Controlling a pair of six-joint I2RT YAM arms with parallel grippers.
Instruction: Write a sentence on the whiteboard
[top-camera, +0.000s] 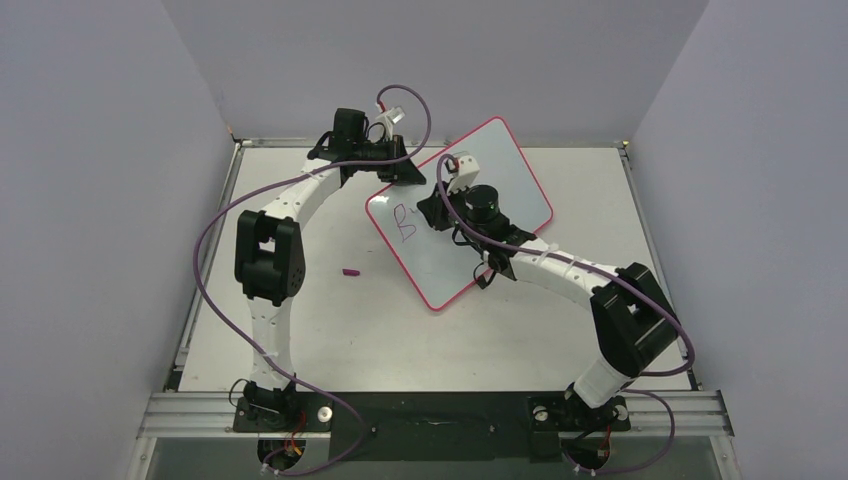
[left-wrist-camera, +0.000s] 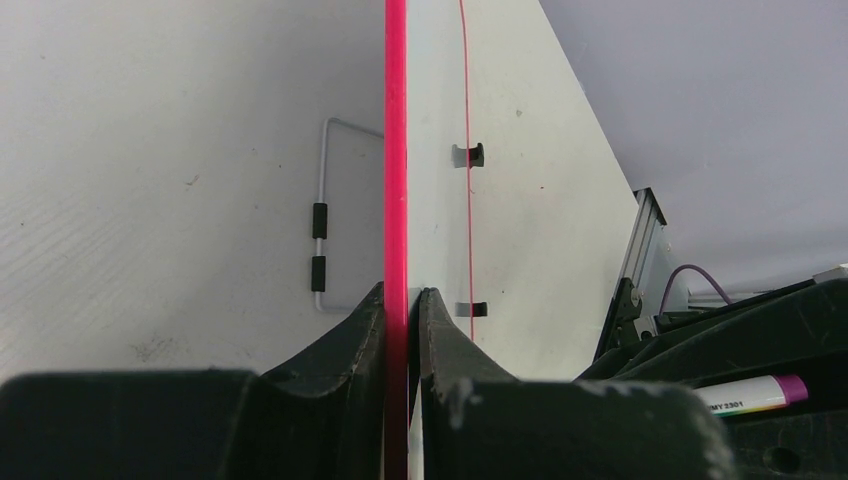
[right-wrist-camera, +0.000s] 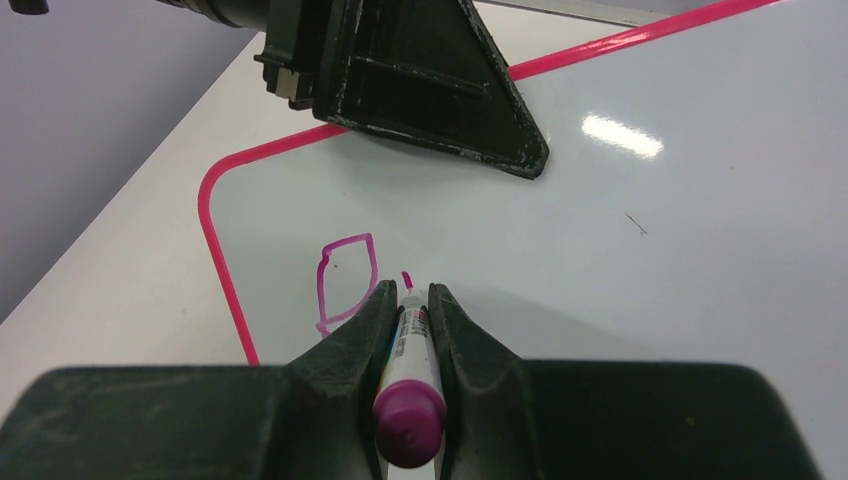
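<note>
The whiteboard (top-camera: 500, 180), white with a pink-red frame, lies slanted at the table's middle back. My left gripper (top-camera: 400, 170) is shut on its far left edge; in the left wrist view the fingers pinch the pink frame (left-wrist-camera: 396, 200) edge-on at the gripper (left-wrist-camera: 402, 300). My right gripper (top-camera: 432, 213) is shut on a purple-ended marker (right-wrist-camera: 410, 370), its tip touching the whiteboard (right-wrist-camera: 640, 260). The sentence (right-wrist-camera: 345, 280) stands as a magenta "B" and a short stroke by the tip; it shows small in the top view (top-camera: 404, 222).
A small magenta marker cap (top-camera: 351, 271) lies on the table left of the board. Grey walls close in the table on three sides. The left gripper's black body (right-wrist-camera: 420, 80) sits over the board's far left edge in the right wrist view.
</note>
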